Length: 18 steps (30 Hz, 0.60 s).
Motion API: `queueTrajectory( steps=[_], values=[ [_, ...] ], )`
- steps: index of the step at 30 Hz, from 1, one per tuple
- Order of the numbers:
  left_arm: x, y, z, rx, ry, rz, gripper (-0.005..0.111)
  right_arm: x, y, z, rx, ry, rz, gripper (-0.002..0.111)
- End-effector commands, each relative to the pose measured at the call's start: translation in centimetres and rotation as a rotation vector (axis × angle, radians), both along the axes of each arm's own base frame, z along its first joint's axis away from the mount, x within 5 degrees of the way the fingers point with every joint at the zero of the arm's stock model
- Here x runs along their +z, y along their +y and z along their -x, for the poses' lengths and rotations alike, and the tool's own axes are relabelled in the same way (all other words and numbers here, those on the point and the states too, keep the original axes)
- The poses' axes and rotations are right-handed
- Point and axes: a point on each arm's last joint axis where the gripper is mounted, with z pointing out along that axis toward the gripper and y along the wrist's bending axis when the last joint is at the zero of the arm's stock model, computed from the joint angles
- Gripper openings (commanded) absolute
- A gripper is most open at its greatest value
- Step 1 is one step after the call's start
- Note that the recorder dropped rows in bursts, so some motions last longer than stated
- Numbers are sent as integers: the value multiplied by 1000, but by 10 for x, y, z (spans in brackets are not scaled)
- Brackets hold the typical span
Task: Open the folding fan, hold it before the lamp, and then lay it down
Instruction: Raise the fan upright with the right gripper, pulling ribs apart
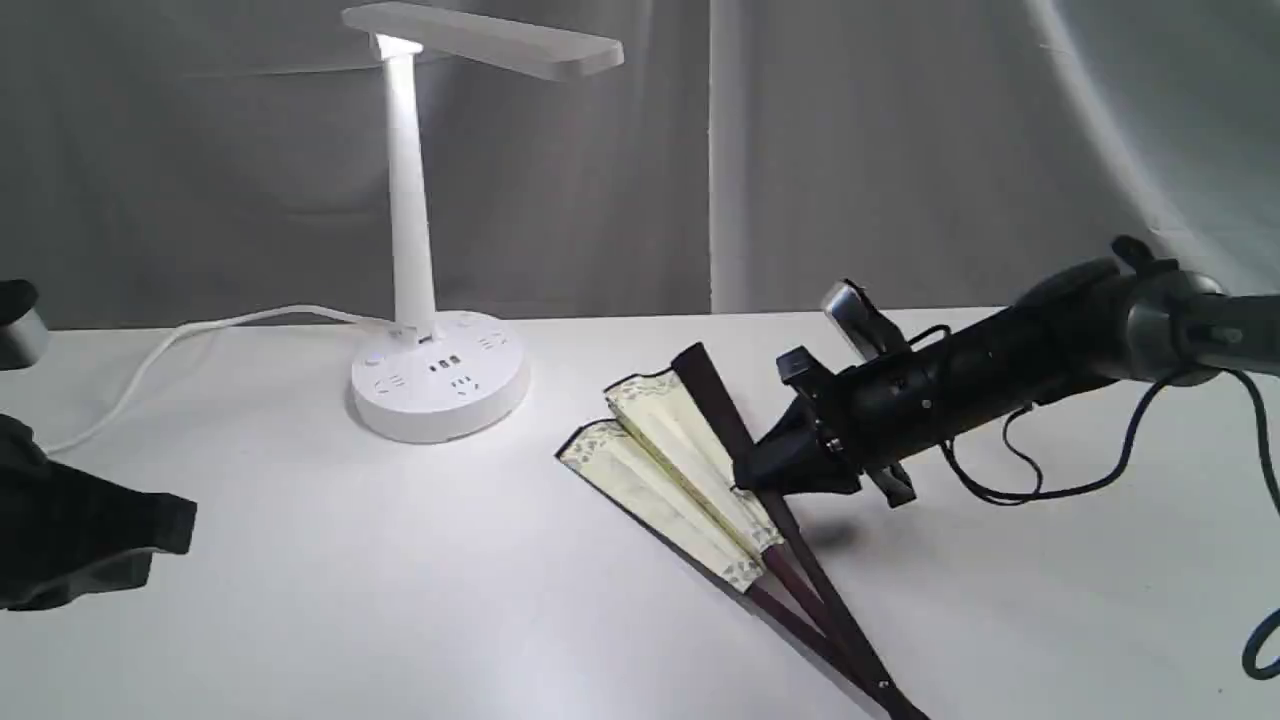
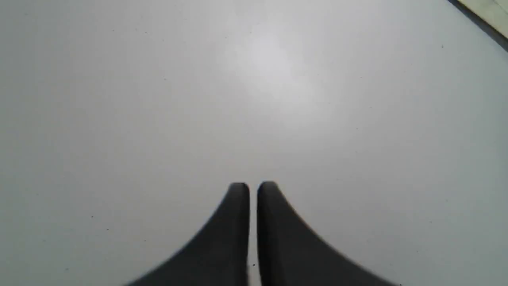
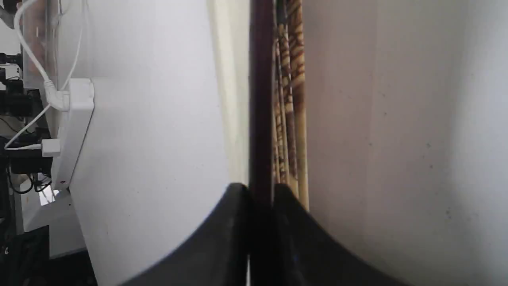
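The folding fan (image 1: pixel 668 470) lies partly spread on the white table (image 1: pixel 400 600), cream pleats fanned left, maroon ribs meeting at the pivot near the front edge. My right gripper (image 1: pixel 752 478) is shut on the fan's upper dark guard; in the right wrist view the fingers (image 3: pixel 238 214) pinch the maroon guard (image 3: pixel 261 99) with pleat edges beside it. The lamp (image 1: pixel 432 250) stands lit at the back left, its head above the round base. My left gripper (image 2: pixel 253 188) is shut over bare table at the far left, holding nothing; a corner of the fan (image 2: pixel 490 14) shows at that view's edge.
The lamp's white cord (image 1: pixel 190 335) trails left across the table. The right arm's black cables (image 1: pixel 1060 480) hang over the right side. A white power strip (image 3: pixel 73 131) with plugs sits off the table's edge in the right wrist view. Grey curtains back the scene.
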Motion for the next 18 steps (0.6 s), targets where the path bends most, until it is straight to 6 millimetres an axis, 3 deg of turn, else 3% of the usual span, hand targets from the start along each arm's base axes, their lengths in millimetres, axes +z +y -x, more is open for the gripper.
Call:
queueTrajectory(
  steps=[1, 8, 18],
  values=[
    [1, -2, -1, -6, -9, 4, 4, 21, 1, 0, 12, -50, -10, 0],
    [1, -2, -1, -22, -16, -5, 6, 53, 2, 12, 19, -97, -23, 0],
    [-1, -2, 0, -18, -13, 2, 39, 90, 1, 53, 39, -149, -65, 0]
  ],
)
